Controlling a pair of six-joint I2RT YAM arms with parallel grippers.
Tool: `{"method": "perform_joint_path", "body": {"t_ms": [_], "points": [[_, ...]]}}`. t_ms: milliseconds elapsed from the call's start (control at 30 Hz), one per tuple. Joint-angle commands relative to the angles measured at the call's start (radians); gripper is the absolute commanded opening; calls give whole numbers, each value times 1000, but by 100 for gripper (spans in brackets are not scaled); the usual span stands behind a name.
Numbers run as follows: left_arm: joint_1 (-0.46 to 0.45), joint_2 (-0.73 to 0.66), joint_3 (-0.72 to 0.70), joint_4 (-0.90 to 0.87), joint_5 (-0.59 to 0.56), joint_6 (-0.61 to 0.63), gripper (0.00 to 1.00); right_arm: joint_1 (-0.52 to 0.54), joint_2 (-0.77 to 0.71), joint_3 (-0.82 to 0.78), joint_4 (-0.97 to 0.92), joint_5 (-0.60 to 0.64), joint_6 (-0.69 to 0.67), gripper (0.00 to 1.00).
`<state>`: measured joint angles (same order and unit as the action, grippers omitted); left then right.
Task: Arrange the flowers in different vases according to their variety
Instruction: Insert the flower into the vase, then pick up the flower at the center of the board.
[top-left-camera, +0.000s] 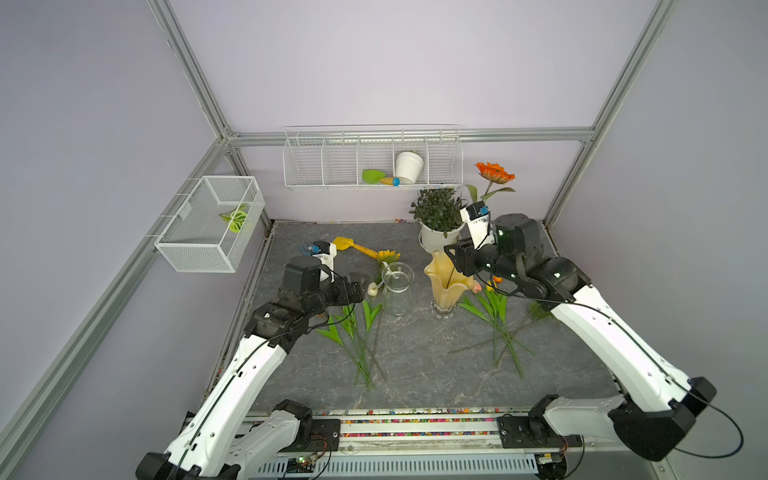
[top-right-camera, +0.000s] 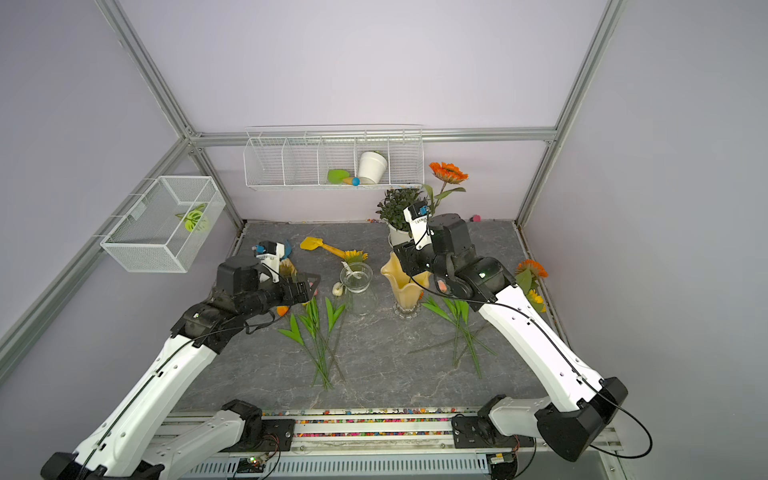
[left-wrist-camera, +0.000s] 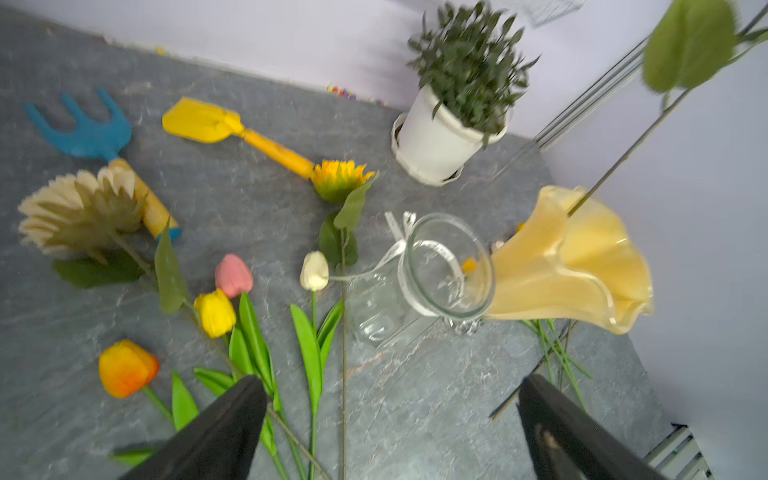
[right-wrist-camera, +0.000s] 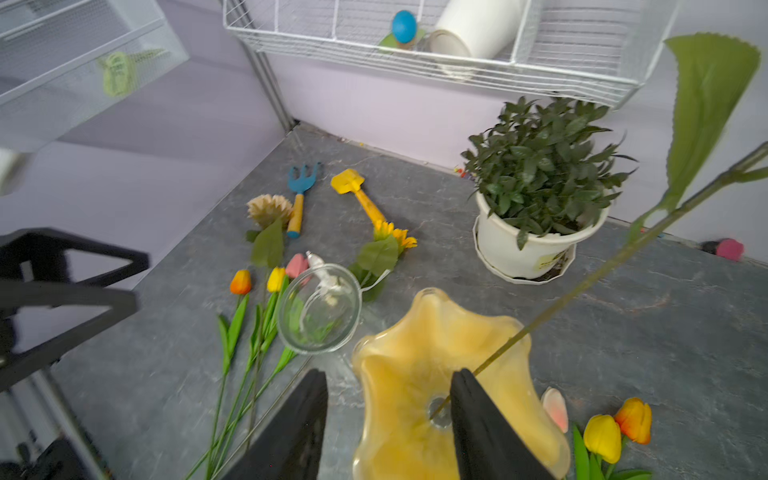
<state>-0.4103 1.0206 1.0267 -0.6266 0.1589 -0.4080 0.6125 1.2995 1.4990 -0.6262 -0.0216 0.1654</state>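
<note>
While the fingers of your right gripper (right-wrist-camera: 388, 374) stand parted over the pale-yellow vase (right-wrist-camera: 415, 332), the orange flower (top-left-camera: 494, 171) stands in it, stem beside one fingertip. Your left gripper (left-wrist-camera: 390, 380) hangs spread wide, gripping nothing, above the tulips (left-wrist-camera: 233, 274) lying beside the clear vase (left-wrist-camera: 376, 307).

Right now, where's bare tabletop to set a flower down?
Bare: front middle, between the left tulip bunch and right tulip bunch, nearer than the clear vase and yellow vase; also behind the yellow shovel. Crowded: around both vases and the potted plant.
</note>
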Motion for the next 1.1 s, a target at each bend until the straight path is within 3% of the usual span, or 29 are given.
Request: {"method": "perform_joint_path", "body": {"t_ms": [0,100,233,400,700,933,1067], "points": [[9,47,-26,-116,-54,-88,98,46,-23,36,-153,-18,-48,52],[49,62,-96,-67,-28,-167,96,83,-43,17,-179,-5,-36,50],[168,62,-217,78,75,-258,90,104,-75,-44,-167,-28,-10,44],[289,96,-299,286,79,-334,81,111,-76,-117,-146,-46,12,35],[352,312,-237,384,60,-352,59,116,-56,-175,-113,-57,26,21],[389,425,-208,394,77,-337,53,116,-66,-206,-113,-52,36,18],[389,448,-201,413,126,-351,38,116,-71,-219,-112,-49,42,16]]}}
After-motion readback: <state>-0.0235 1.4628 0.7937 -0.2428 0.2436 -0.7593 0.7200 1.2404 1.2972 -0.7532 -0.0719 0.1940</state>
